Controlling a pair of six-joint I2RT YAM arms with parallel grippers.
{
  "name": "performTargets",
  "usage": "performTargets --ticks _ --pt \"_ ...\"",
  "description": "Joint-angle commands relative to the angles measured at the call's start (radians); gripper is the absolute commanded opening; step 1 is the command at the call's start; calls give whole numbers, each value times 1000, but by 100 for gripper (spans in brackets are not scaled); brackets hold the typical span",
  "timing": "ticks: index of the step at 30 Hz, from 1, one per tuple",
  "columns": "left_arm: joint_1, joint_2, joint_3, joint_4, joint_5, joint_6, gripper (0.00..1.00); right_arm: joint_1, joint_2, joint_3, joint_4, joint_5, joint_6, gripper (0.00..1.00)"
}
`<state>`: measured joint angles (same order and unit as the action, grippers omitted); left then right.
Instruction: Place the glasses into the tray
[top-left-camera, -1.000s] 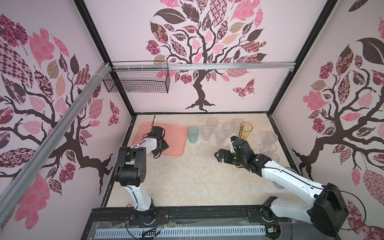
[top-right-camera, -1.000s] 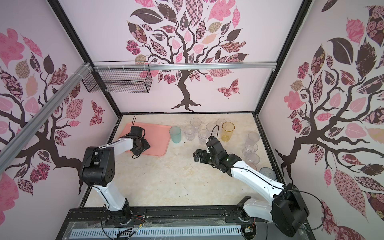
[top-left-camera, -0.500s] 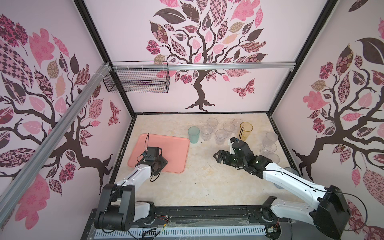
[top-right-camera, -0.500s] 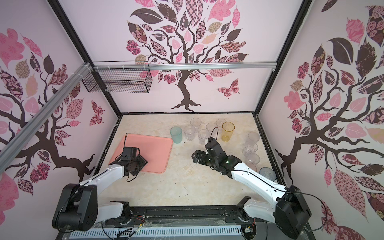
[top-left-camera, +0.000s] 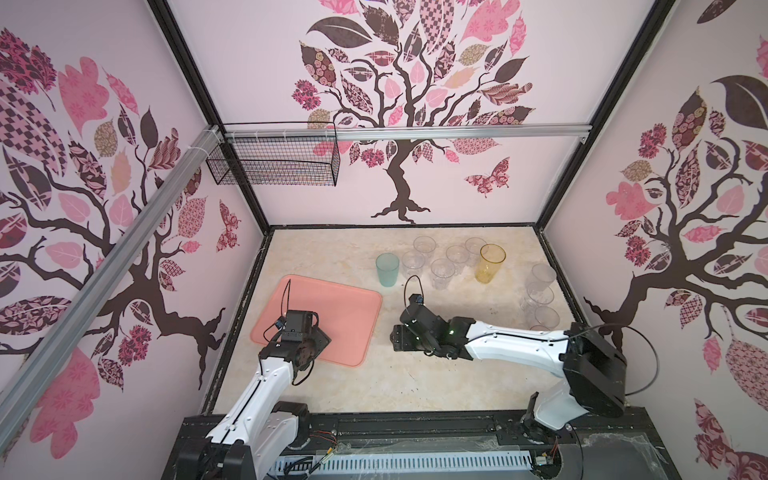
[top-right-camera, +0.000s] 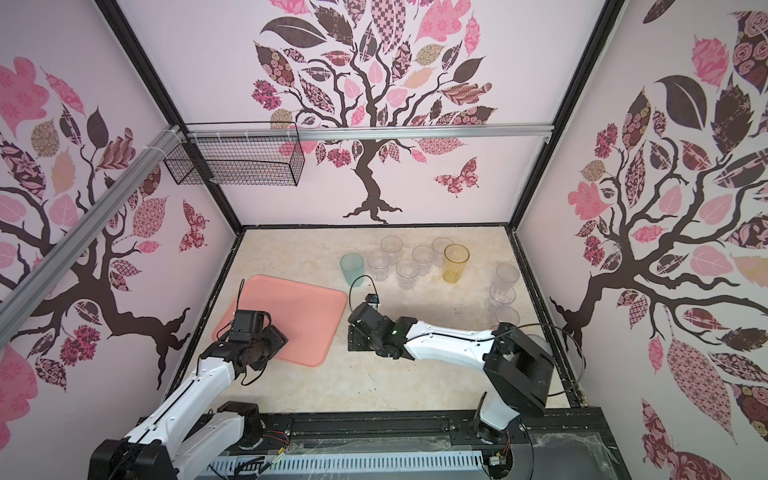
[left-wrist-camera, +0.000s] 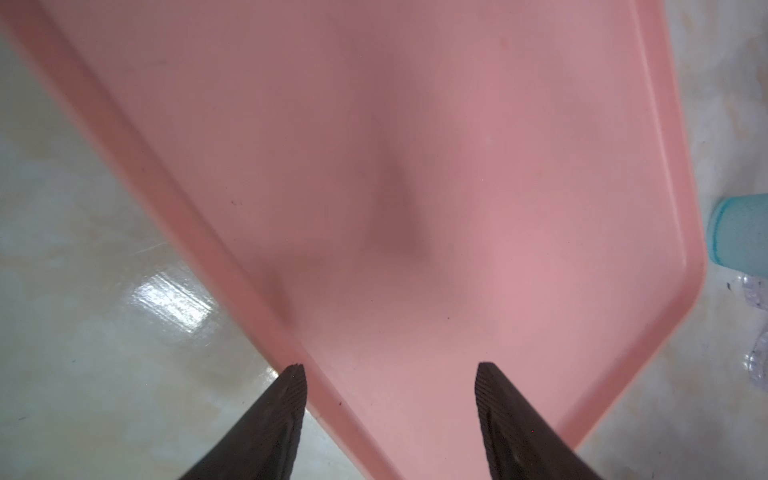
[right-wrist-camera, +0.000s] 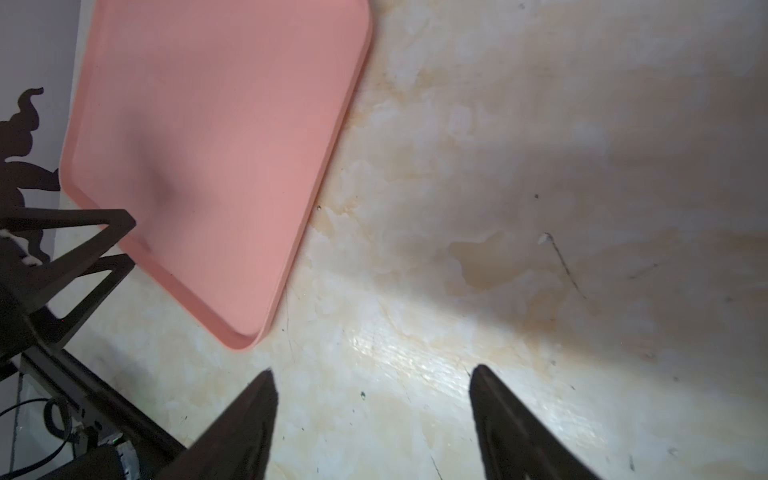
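So the desk (top-left-camera: 415, 374) was a beige marbled slab boxed in by pale walls covered in pink-and-brown tree decals; a black wire basket (top-left-camera: 274, 162) hung off a metal rail on the back wall, high above the tray. The tray (top-left-camera: 345, 307), salmon pink, lay flat on the desk, skewed rather than square to the walls. The glasses (top-left-camera: 442, 270) all stood upright on the desk, outside the tray, beyond its far-right corner; the teal one (top-left-camera: 387, 270) was closest, just off that corner, then a bunch of clear ones, then the amber one (top-left-camera: 490, 264); more clear ones (top-left-camera: 540, 291) lined up farther from the tray, by the side wall. The left tool (left-wrist-camera: 388, 370) hovered at the tray's near edge, fingers apart and gripping nothing; one finger sat at the rim, its mate over the tray floor. The right tool (right-wrist-camera: 372, 374) hung over bare desk just off the tray's right edge, also spread and empty, well short of the glasses.
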<state>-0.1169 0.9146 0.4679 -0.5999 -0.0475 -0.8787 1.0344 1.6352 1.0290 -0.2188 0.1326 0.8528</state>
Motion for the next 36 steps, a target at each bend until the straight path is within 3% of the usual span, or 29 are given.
performTargets --ticks 1,3,5,11,17,29,32,36 --pt "-17 -53 57 -44 -28 86 69 16 121 100 -27 48 -11 55" --pt "-20 -78 57 -38 -41 102 69 19 199 169 -53 51 -23 48" --pt "-22 -102 59 -32 -48 113 69 20 260 227 -80 62 -27 46" --pt "-24 -113 78 29 -41 149 69 21 373 329 -92 69 -23 59" --pt "-24 -117 41 68 -1 138 69 20 452 398 -92 72 -30 58" --pt "-24 -215 39 52 -33 128 68 16 499 378 -103 53 -56 32" --pt "-26 -218 74 45 -34 142 68 -2 457 315 -98 46 -72 22" --pt "-32 -186 112 50 -28 157 68 -26 366 195 -113 53 -108 18"
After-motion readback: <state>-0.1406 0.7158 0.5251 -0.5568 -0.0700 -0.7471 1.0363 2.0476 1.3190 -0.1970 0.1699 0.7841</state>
